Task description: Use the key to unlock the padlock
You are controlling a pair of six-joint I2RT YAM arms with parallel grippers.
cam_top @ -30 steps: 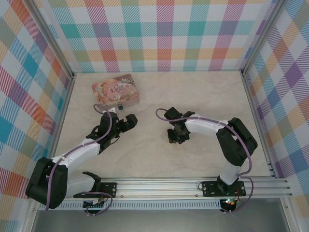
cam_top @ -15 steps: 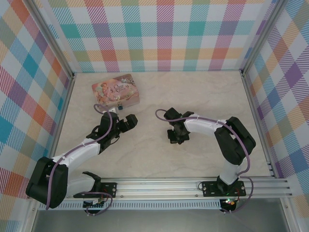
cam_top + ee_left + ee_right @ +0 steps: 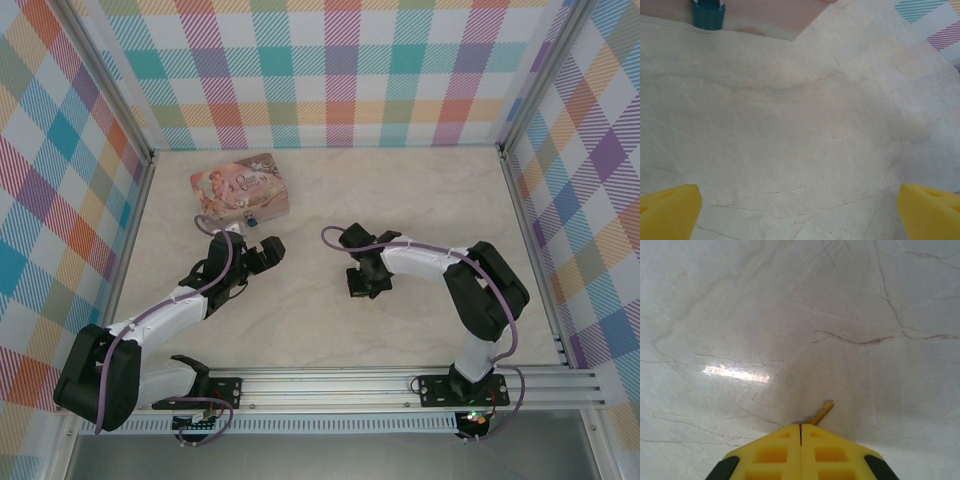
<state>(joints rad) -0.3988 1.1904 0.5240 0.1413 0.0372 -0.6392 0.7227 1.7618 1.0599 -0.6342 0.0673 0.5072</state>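
Observation:
The padlock, a tiny teal body, hangs on the front side of the pink tin; from above, the padlock is a small dark speck at the tin's near edge. My left gripper stands open a short way in front of it, its yellow fingertips wide apart over bare table. My right gripper is at mid-table, shut on the key. The key's toothed tip pokes out past the closed yellow pads, just above the surface.
The pink illustrated tin lies at the back left of the marble-patterned table. Checked walls enclose three sides, and an aluminium rail runs along the near edge by the arm bases.
My right gripper has dipped slightly with the key still clamped. The left arm and the padlock have not moved.

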